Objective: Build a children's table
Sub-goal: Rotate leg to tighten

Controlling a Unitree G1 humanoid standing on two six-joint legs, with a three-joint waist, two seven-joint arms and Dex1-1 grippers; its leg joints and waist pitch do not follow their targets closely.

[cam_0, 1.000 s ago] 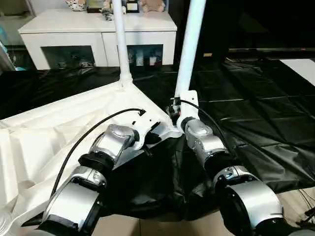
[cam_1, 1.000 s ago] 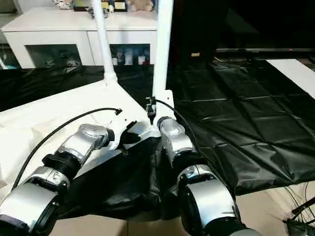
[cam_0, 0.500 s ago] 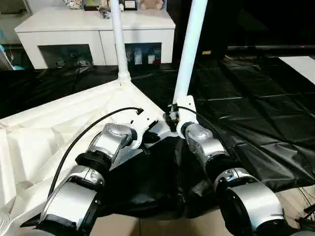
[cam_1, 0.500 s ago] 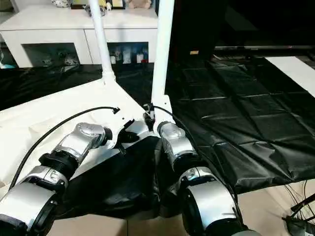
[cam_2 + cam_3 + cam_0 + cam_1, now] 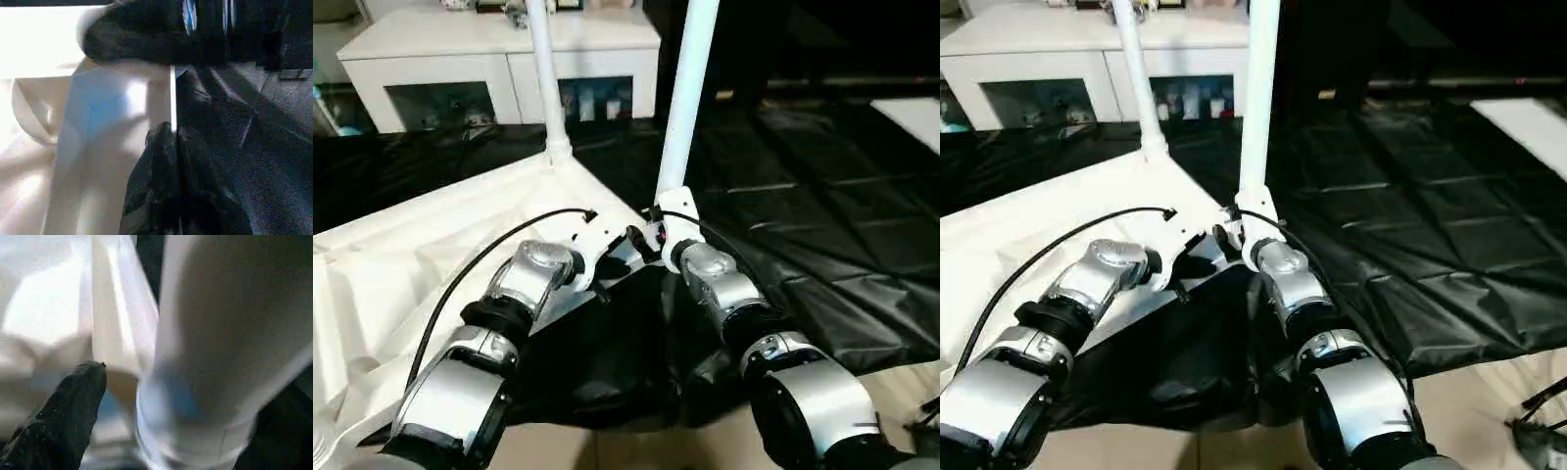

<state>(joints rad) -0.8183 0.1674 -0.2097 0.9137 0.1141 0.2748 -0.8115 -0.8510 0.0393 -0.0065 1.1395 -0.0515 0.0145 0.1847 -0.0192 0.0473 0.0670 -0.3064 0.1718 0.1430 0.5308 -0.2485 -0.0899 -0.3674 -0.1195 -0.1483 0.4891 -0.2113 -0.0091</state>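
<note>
The children's table top (image 5: pixel 411 264) lies upside down on a black sheet, a white slab with ribs showing. Two white legs stand upright in its corner sockets, one at the far corner (image 5: pixel 544 78) and one at the near right corner (image 5: pixel 683 98). My right gripper (image 5: pixel 662 223) is open around the base of the near leg (image 5: pixel 210 333). One black finger (image 5: pixel 73 401) stands clear of the tube. My left gripper (image 5: pixel 619 251) is shut, its fingertips (image 5: pixel 171 139) against the top's thin rim beside that same corner.
The black sheet (image 5: pixel 822 196) covers the work table around and to the right. A white cabinet with glass doors (image 5: pixel 499 59) stands at the back. A white panel (image 5: pixel 915 108) lies at the far right. Bare floor shows at the bottom right.
My right gripper's fingers have spread apart around the near leg's base. The view has shifted slightly. The left gripper stays shut at the rim.
</note>
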